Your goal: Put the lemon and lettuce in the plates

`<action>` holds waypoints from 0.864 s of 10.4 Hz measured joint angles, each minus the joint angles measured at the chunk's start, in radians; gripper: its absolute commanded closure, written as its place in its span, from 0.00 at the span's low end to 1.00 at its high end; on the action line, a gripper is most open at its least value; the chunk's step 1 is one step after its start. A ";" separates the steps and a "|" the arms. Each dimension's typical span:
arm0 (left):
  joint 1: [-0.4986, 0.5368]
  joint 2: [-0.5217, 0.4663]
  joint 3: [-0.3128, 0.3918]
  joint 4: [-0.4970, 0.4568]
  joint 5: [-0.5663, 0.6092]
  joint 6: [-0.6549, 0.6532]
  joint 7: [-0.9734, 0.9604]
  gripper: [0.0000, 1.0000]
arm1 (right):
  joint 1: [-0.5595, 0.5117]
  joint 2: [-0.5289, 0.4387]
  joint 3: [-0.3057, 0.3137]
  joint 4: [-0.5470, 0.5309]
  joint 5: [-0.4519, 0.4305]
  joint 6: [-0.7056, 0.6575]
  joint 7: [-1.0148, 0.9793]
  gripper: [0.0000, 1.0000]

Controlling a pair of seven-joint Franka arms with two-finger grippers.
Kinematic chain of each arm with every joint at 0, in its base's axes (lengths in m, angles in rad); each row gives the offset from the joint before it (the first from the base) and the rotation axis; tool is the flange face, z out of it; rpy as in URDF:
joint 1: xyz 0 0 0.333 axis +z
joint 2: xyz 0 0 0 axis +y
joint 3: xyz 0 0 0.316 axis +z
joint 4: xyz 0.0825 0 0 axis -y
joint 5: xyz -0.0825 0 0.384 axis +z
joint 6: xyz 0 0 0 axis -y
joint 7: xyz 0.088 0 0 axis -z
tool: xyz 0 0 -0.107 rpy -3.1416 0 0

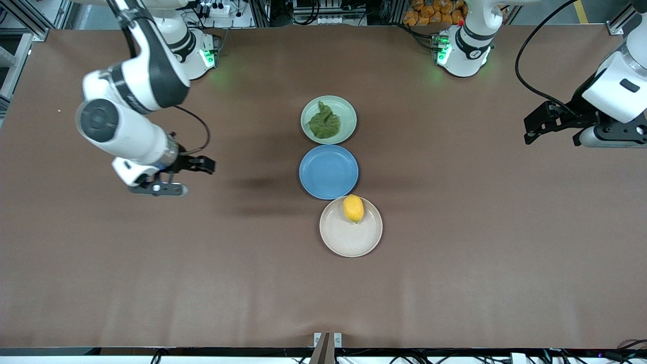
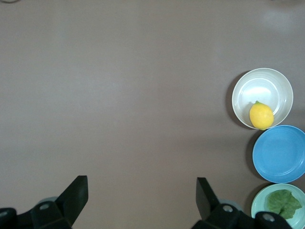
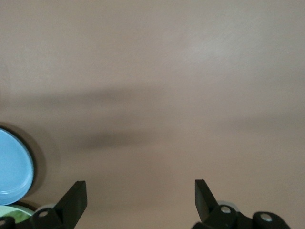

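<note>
The yellow lemon (image 1: 353, 208) lies in the beige-cream plate (image 1: 349, 240), at the edge next to the blue plate. The dark green lettuce (image 1: 324, 123) lies in the mint green plate (image 1: 347, 109), the plate farthest from the front camera. My left gripper (image 1: 528, 132) is open and empty over bare table at the left arm's end. Its wrist view (image 2: 142, 191) shows the lemon (image 2: 261, 115), the beige-cream plate (image 2: 262, 86) and the lettuce (image 2: 283, 202). My right gripper (image 1: 204, 165) is open and empty over bare table at the right arm's end, also seen in its wrist view (image 3: 140, 193).
A blue plate (image 1: 328, 172) sits empty between the two other plates; all three form a row in the table's middle. It also shows in the left wrist view (image 2: 280, 153) and the right wrist view (image 3: 12, 164). The brown table (image 1: 455, 253) spreads wide around them.
</note>
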 measured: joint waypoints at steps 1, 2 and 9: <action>0.002 0.000 0.000 0.000 0.008 0.000 0.000 0.00 | 0.000 -0.029 -0.043 0.003 -0.009 -0.001 -0.063 0.00; 0.003 -0.001 0.001 0.000 0.012 0.000 0.000 0.00 | -0.001 -0.053 -0.088 0.013 -0.027 -0.002 -0.123 0.00; 0.005 -0.002 0.001 0.000 0.013 0.002 0.000 0.00 | 0.008 -0.081 -0.209 0.270 -0.084 -0.229 -0.263 0.00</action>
